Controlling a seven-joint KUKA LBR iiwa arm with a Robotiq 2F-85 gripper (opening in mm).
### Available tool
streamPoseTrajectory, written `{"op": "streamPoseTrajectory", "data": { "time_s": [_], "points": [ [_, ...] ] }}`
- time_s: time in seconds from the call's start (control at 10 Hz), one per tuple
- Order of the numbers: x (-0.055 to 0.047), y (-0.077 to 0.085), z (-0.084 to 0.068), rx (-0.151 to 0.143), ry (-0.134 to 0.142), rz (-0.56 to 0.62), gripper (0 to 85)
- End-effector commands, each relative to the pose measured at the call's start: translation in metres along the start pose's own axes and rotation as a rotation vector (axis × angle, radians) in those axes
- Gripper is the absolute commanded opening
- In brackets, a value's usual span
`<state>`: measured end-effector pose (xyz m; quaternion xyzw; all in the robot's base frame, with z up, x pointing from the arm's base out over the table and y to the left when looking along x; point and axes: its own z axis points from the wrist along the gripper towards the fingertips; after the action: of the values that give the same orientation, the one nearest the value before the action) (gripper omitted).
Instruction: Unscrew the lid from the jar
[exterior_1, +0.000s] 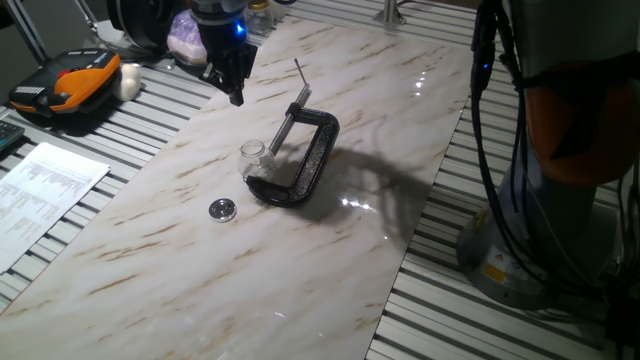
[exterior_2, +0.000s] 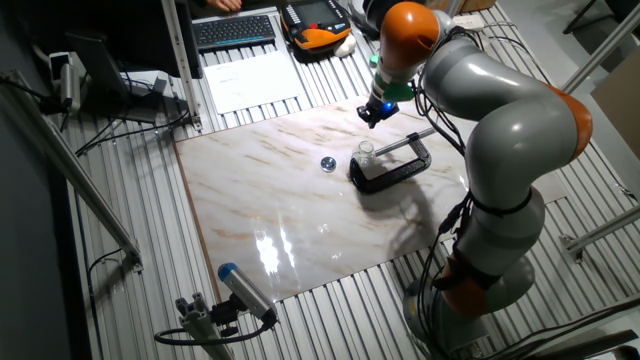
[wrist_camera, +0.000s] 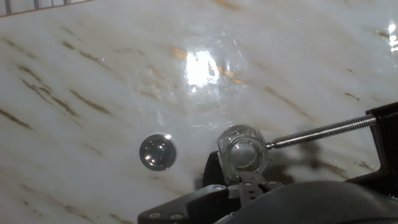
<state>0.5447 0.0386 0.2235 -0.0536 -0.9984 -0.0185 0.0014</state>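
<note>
The jar (exterior_1: 252, 155) (exterior_2: 366, 150) (wrist_camera: 244, 154), small and of clear glass, stands open-mouthed, pinched between the jaw and screw of a black C-clamp (exterior_1: 315, 150) (exterior_2: 395, 170). The lid (exterior_1: 222, 209) (exterior_2: 327, 163) (wrist_camera: 157, 152), a shiny silver disc, lies flat on the marble table (exterior_1: 300, 290), apart from the jar. My gripper (exterior_1: 235, 92) (exterior_2: 374, 113) hangs above the table, beyond the jar, touching nothing. It holds nothing; the gap between its fingers is not clear in any view. Its dark body fills part of the bottom of the hand view.
The clamp's threaded screw (wrist_camera: 323, 132) sticks out past the jar. An orange-black pendant (exterior_1: 65, 85) and a printed sheet (exterior_1: 40, 190) lie on the slatted bench left of the marble. The arm's base (exterior_2: 480, 280) stands beside the table.
</note>
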Motion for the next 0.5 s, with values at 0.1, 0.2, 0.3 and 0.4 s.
{"op": "streamPoseTrajectory", "data": {
  "time_s": [0.1,0.2,0.3,0.4],
  "points": [
    [-0.0005,-0.0001,0.0001,0.0,-0.006,0.007,0.0],
    [-0.0003,0.0,0.0001,-0.005,-0.005,0.009,0.0],
    [-0.0001,0.0001,0.0,-0.005,-0.007,0.01,0.0],
    [-0.0002,0.0001,0.0001,-0.008,-0.006,0.013,0.0]
  ]
}}
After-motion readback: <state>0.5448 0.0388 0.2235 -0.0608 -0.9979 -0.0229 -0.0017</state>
